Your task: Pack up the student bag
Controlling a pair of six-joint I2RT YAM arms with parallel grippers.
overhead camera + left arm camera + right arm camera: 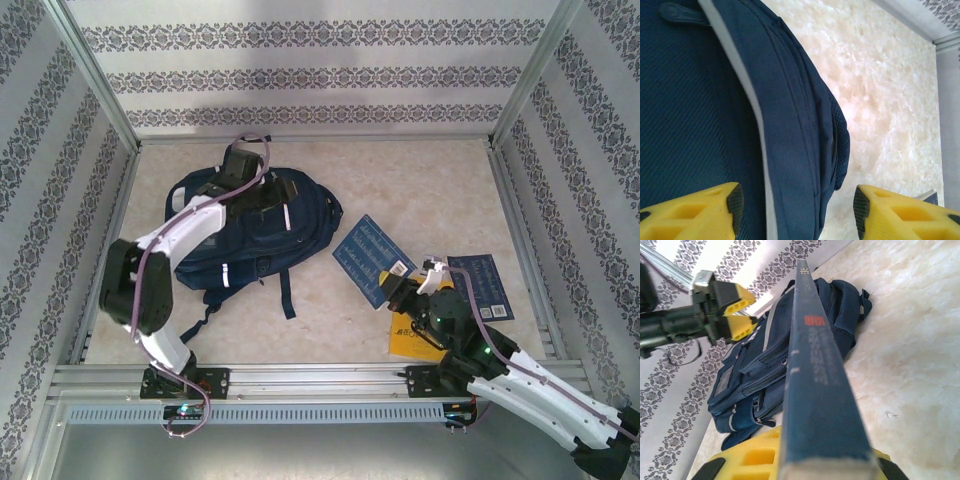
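The left fingers [705,215] stand spread over the bag's [250,240] rim, gripping nothing; the right fingers [750,460] pinch a blue book [815,390] edge-on. The bag lies toward the far-left corner of the tabletop [420,180] — nothing looks packed yet. A second blue book [492,285] and a yellow book [405,345] wait toward the near-right corner. Cream marbled top, patterned wallpaper [320,70] around.

Left gripper [795,202] above the student bag [240,250] — jaws parted, right gripper [402,285] right of it, clamped on a blue book [368,255]
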